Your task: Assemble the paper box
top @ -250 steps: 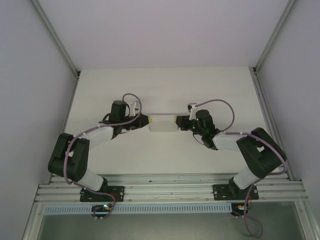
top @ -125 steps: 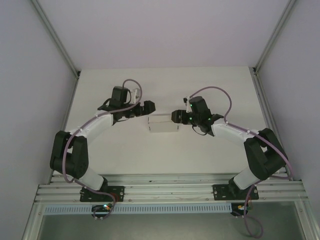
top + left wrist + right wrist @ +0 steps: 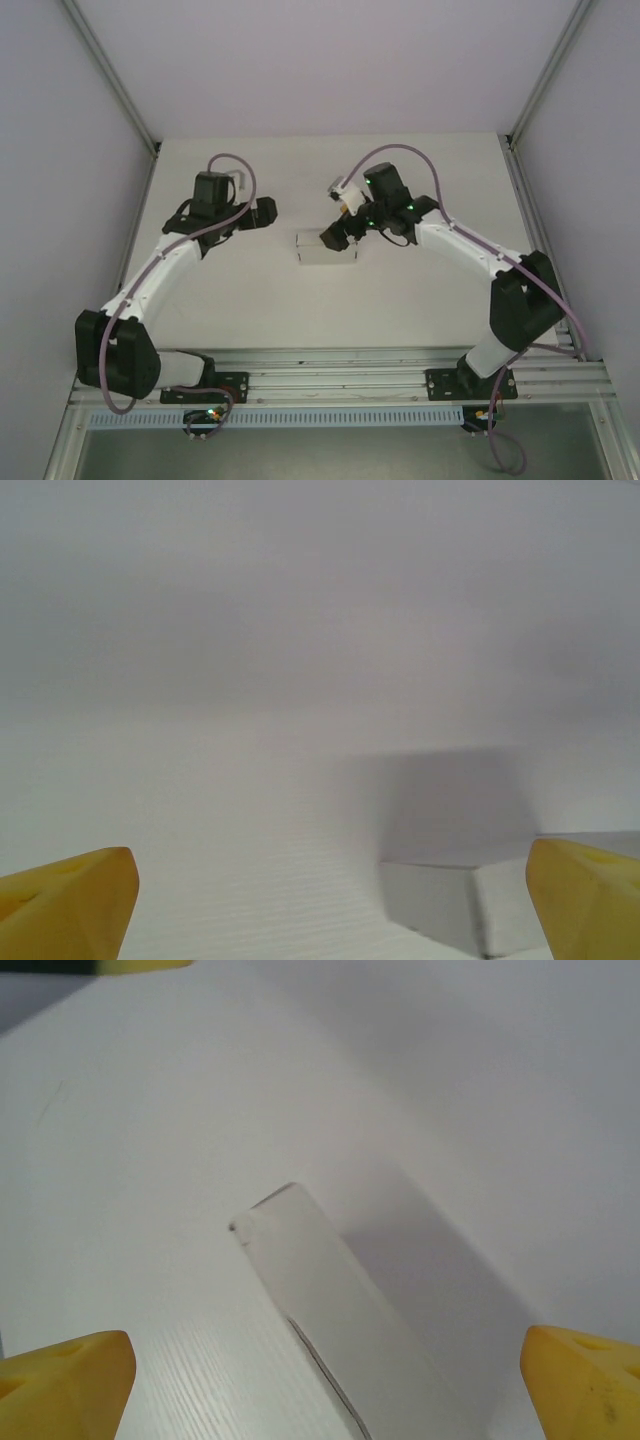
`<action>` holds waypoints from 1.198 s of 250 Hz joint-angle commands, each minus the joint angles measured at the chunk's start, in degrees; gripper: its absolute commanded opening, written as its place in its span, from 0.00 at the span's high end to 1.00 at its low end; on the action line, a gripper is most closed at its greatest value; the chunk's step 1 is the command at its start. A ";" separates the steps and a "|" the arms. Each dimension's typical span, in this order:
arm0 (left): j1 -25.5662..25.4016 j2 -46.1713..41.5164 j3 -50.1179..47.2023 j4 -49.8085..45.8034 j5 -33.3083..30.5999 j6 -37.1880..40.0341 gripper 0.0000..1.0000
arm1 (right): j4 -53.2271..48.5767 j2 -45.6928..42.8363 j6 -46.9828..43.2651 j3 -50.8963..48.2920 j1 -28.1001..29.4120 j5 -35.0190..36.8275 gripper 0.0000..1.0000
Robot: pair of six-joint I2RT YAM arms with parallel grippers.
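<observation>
1. A bare white worktop [image 3: 420, 180], shut in by pale panels, carries the paper box [image 3: 328, 250] at its middle. The box is a small rectangular block lying flat, held by neither arm.
2. The left tool [image 3: 264, 212] hangs off to the box's left, fingers spread wide with nothing between them.
3. The right tool [image 3: 331, 238] hovers over the box's far right part, likewise parted and empty. In its wrist view the box lies between the fingers, well apart from both.
4. The step looks like a final press or regrasp. Straddle the narrow width squarely and squeeze lightly, since thin card dents, while the other tool braces an end against sliding.
5. The box looks closed all round, with a thin seam along one long edge. Whatever is inside cannot be seen.
</observation>
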 commanded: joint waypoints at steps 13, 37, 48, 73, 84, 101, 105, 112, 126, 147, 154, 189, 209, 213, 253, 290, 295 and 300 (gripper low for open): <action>3.85 -2.67 -4.78 -2.67 -3.22 0.41 0.00 | -17.31 8.86 -25.22 9.59 3.11 2.91 0.00; 5.55 -4.04 -6.97 -2.85 -3.75 0.37 0.00 | -21.39 14.01 -28.63 14.71 4.09 6.49 0.00; 6.31 -4.49 -7.80 -2.64 -3.63 0.59 0.00 | -21.94 16.00 -29.20 16.27 4.37 8.33 0.00; 7.84 -4.97 -8.47 -3.24 -2.66 1.46 0.00 | -22.35 19.85 -30.54 19.43 4.57 11.04 0.01; 8.38 -4.94 -8.32 -3.79 -2.52 1.71 0.00 | -23.62 21.52 -31.49 21.13 4.71 11.45 0.00; 8.94 -5.02 -8.12 -4.23 -2.52 1.87 0.00 | -25.71 23.81 -32.47 23.50 4.89 12.34 0.02; 8.99 -5.02 -8.06 -4.25 -2.51 1.92 0.00 | -26.20 24.32 -32.68 23.92 4.97 12.58 0.02; 9.07 -5.20 -8.20 -4.26 -2.51 1.90 0.00 | -26.87 25.04 -33.10 24.49 5.16 13.09 0.03; 9.22 -5.38 -8.38 -4.08 -2.16 2.00 0.00 | -27.72 26.23 -33.86 25.35 5.42 14.04 0.06; 9.35 -5.65 -8.61 -4.12 -2.06 2.25 0.00 | -28.65 27.33 -34.81 25.99 5.79 15.37 0.13; 9.32 -5.76 -8.67 -4.24 -2.05 2.21 0.00 | -28.85 27.68 -35.00 26.11 5.87 15.93 0.19; 9.43 -6.28 -9.17 -4.35 -1.71 2.31 0.00 | -29.99 27.88 -36.05 27.10 5.91 16.79 0.33; 9.43 -6.42 -9.41 -4.36 -1.55 2.30 0.00 | -31.52 28.38 -36.25 28.32 5.88 17.41 0.45; 9.43 -6.42 -9.43 -4.34 -1.55 2.31 0.00 | -31.70 28.45 -36.19 28.54 5.87 17.71 0.49; 9.45 -6.88 -9.91 -4.09 -1.01 2.04 0.00 | -30.77 27.42 -35.23 28.60 6.09 20.57 0.65; 9.43 -7.75 -9.97 -3.93 -0.24 1.55 0.00 | -25.14 23.18 -33.23 25.71 6.09 23.28 0.65; 9.43 -7.87 -9.95 -3.85 -0.17 1.40 0.00 | -23.17 22.24 -32.71 24.62 6.14 24.51 0.65; 9.43 -8.02 -9.97 -3.84 -0.06 1.40 0.00 | -21.03 21.25 -32.44 23.33 6.12 25.89 0.65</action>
